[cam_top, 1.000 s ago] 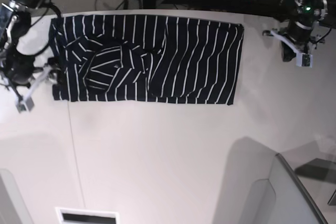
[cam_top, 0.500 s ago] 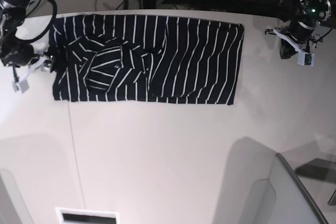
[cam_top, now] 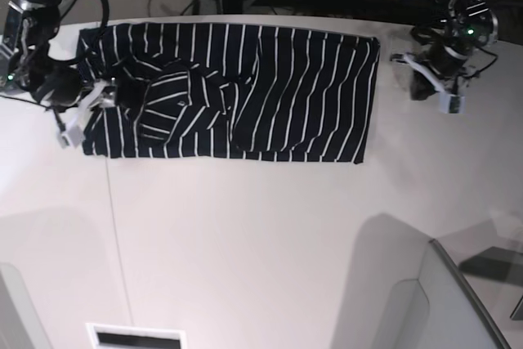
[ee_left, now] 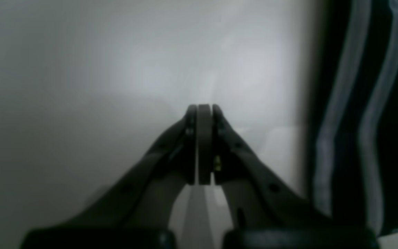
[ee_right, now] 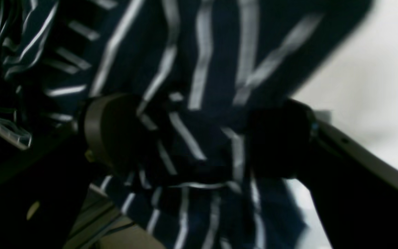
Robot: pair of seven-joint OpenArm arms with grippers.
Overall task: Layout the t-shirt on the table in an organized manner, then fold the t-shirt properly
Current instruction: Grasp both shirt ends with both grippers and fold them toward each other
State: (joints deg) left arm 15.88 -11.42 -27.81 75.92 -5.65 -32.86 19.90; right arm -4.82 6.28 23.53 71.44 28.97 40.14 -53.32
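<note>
The shirt (cam_top: 229, 91) lies flat on the bench (cam_top: 261, 234), long axis running 9 to 3 o'clock. The right claw (cam_top: 91, 108), jaws apart, straddles its 9 o'clock end; the left claw (cam_top: 433, 87), pressed together and empty, sits just off the 3 o'clock hem.

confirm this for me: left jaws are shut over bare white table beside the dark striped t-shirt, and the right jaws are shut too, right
Not quite. The left gripper is shut over the smooth white table, beside the dark navy white-striped fabric t-shirt. But the right gripper has its jaws wide open, straddling the shirt's cloth, as the right wrist view shows.
</note>
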